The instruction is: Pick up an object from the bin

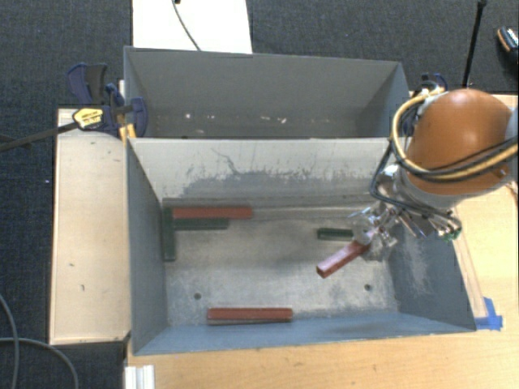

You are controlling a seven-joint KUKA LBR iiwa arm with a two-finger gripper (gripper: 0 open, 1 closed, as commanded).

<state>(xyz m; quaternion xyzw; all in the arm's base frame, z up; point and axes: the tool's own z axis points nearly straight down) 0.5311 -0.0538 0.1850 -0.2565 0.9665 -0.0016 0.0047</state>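
Red-brown bar (340, 260), right half of bin floor: my pincer (375, 241) clamped on its right end, bar slanting down-left. Small dark green piece (334, 234) just beside it, upper left. Left side: second red bar (211, 212) lying along dark green L-shaped piece (169, 237). Third red bar (249, 315) flat by near wall. Grey bin (268, 79) scuffed; dark carpet (49, 23) around

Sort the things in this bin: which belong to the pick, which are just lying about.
In the job: gripper, slanted red bar in its grip.
Lying about: near red bar, far-left red bar, green angle, small green bar.
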